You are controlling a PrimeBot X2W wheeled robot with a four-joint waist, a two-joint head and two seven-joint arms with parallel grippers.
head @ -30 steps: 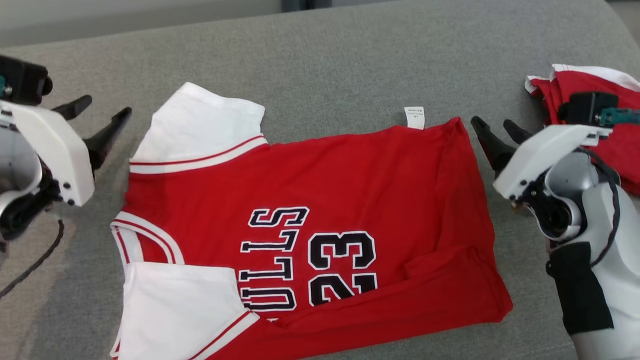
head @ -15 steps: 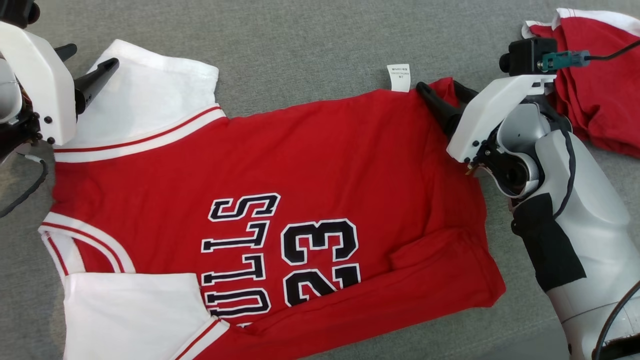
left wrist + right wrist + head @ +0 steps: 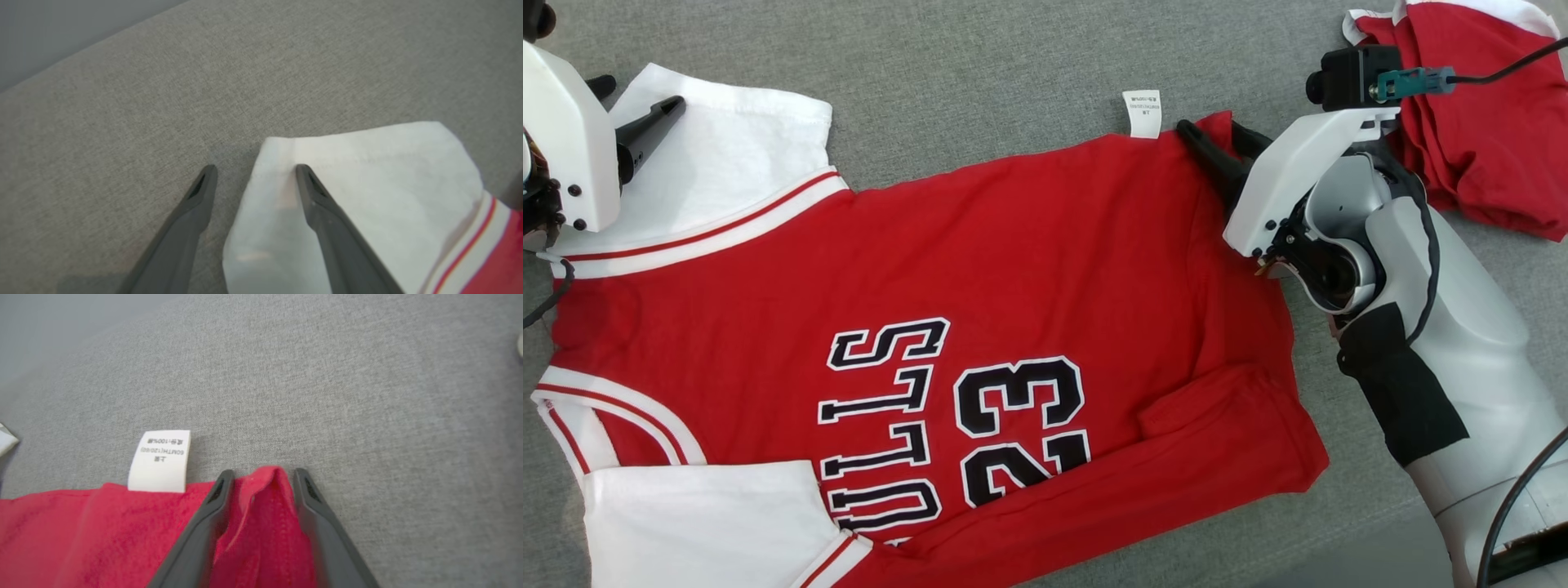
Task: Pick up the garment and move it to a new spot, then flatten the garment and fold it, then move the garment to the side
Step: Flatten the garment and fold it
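Lying sideways, jersey [image 3: 1013,245] (collar [image 3: 645,411] leftward)

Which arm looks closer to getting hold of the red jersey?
Right, I'd judge. The right gripper has a raised fold of the jersey corner between its fingers, though a firm pinch isn't clear. The left gripper stands open, one finger over the white sleeve, the other over bare grey cushion.

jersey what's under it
The jersey lies on the grey surface, which shows all round it. Whatever is directly beneath the cloth is covered and cannot be seen.
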